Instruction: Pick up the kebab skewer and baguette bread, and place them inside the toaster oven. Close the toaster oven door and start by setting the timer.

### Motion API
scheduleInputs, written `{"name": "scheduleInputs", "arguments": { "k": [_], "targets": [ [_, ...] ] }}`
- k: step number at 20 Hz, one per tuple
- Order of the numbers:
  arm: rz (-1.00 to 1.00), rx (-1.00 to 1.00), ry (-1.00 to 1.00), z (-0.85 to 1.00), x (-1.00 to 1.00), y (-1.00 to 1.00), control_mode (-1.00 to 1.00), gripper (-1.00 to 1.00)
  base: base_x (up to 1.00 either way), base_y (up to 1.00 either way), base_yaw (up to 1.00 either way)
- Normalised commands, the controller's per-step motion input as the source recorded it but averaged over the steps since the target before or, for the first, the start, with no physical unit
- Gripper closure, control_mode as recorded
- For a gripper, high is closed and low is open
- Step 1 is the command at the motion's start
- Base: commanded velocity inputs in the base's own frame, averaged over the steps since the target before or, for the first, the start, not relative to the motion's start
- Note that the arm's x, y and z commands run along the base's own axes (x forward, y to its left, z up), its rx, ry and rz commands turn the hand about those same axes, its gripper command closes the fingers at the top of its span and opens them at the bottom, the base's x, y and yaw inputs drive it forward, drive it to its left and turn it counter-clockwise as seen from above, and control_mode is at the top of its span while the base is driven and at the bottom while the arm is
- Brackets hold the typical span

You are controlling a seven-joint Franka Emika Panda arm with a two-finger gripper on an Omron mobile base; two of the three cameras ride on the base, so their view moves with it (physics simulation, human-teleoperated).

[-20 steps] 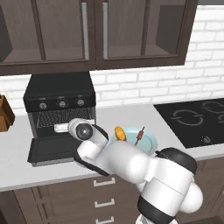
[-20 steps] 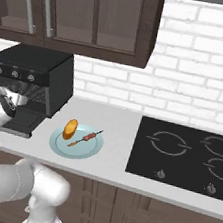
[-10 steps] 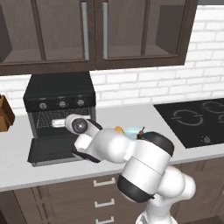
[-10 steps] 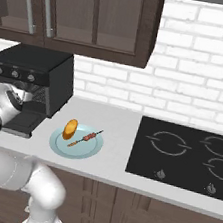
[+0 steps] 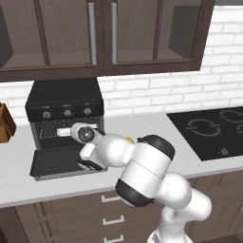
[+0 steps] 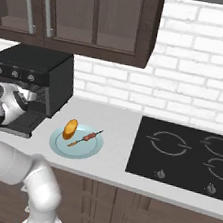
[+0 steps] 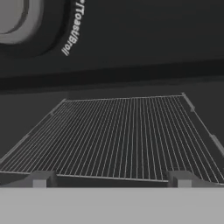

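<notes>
In the left base view, the toaster oven point(image 5: 65, 110) stands on the counter point(image 5: 19, 182) toward its back left, against the white brick wall. The toaster oven door point(image 5: 59, 162) lies folded down flat in front of it. The white arm reaches from the lower right to the oven mouth, and the gripper point(image 5: 64, 132) sits at the opening just above the wire rack point(image 5: 52, 128); I cannot tell how its jaws stand. A brown wooden block point(image 5: 5, 124) is at the counter's left edge.

In the right base view, a pale blue plate point(image 6: 76, 142) rests near the counter's front edge, between the oven and the black cooktop point(image 6: 187, 158). The baguette bread point(image 6: 70, 128) lies on the plate's left part, and the kebab skewer point(image 6: 86, 138) lies just beside it toward the middle.

In the hand view, the rack's wires spread below a knob point(image 7: 17, 17) and a "Toast/Broil" label. The two finger tips point(image 7: 40, 179) stand apart at the bottom with nothing between them.
</notes>
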Motion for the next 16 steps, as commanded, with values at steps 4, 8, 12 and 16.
{"name": "scheduleInputs", "arguments": {
  "k": [4,8,12,16],
  "targets": [
    [-0.05,0.0,0.0,-0.06,0.36,0.17,-1.0,-1.0,0.0,0.0,0.0],
    [-0.01,0.0,0.0,-0.19,0.24,0.11,-1.0,-1.0,0.0,0.0,0.0],
    [0.0,0.0,0.0,-0.22,0.19,0.07,-1.0,-1.0,0.0,0.0,0.0],
    [0.0,0.0,0.0,-0.17,0.18,0.07,-1.0,-1.0,0.0,0.0,0.0]
  ]
}}
